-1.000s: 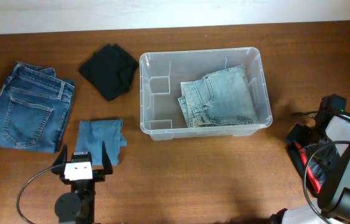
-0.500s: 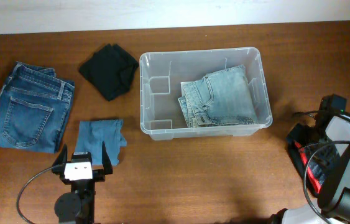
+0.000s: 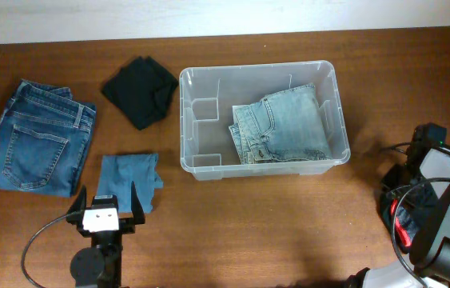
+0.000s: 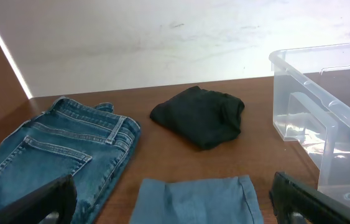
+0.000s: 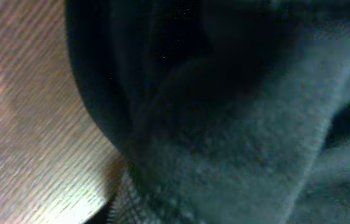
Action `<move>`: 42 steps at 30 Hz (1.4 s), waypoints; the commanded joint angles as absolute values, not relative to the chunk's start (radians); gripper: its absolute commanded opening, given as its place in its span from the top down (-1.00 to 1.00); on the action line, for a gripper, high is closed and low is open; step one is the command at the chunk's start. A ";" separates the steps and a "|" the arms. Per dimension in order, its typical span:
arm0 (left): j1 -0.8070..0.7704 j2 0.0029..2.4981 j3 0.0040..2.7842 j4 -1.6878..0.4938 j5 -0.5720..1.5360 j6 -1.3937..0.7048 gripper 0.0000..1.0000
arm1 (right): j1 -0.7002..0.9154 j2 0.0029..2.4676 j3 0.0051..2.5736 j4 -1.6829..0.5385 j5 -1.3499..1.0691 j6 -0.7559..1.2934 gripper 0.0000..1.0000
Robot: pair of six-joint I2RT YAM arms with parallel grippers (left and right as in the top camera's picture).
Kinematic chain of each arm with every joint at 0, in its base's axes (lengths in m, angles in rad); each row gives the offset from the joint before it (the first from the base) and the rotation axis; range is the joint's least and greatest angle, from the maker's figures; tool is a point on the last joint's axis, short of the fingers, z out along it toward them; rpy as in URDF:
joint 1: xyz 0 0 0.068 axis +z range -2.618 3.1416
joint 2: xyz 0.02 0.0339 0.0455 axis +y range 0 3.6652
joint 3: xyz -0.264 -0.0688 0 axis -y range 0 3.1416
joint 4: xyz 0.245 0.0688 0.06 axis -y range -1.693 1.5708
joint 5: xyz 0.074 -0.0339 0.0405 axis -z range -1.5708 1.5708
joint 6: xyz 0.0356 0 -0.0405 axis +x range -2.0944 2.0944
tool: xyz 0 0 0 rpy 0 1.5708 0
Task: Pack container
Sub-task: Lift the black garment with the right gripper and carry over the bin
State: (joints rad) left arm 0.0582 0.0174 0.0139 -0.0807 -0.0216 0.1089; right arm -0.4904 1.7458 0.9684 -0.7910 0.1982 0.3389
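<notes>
Clear plastic container (image 3: 256, 70) holds folded denim (image 3: 284, 124); left claw (image 4: 175, 205) released, right claw (image 3: 396, 196) unclear.

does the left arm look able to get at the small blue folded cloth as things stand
Probably yes: the blue cloth lies flat just ahead of the open left gripper, with nothing on it or between them.

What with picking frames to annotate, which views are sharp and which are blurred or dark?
Overhead: evenly lit and sharp, the container showing the light jeans through clear walls. Left wrist: sharp on the black garment, with a bright streak on the wall. Right wrist: dark and out of focus, filled by dark fabric up close, only a sliver of table lit.
</notes>
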 commanded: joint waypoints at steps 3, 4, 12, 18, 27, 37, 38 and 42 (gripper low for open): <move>0.060 0.014 0.009 -0.083 -0.011 0.118 -0.99 | -0.485 1.795 0.953 -0.785 -0.001 0.349 0.79; 0.060 0.014 0.009 -0.083 -0.011 0.118 -0.99 | -0.485 1.795 0.961 -0.793 -0.006 0.349 0.88; 0.060 0.014 0.009 -0.083 -0.011 0.118 -0.99 | -0.485 1.771 1.123 -0.934 -0.008 0.337 0.92; 0.060 0.014 0.009 -0.083 -0.011 0.118 -0.99 | -0.485 1.721 1.284 -1.037 -0.007 0.227 0.92; 0.060 0.014 0.009 -0.083 -0.011 0.118 -1.00 | -0.484 1.674 1.448 -1.095 -0.087 0.138 0.92; 0.060 0.014 0.009 -0.083 -0.011 0.118 -0.99 | -0.374 1.672 1.711 -1.131 -0.166 -0.065 0.92; 0.060 0.014 0.009 -0.083 -0.011 0.118 -0.99 | -0.352 1.672 1.740 -1.131 -0.165 -0.085 0.92; 0.060 0.014 0.009 -0.083 -0.011 0.118 -0.99 | -0.257 1.672 1.849 -1.118 -0.166 -0.175 0.92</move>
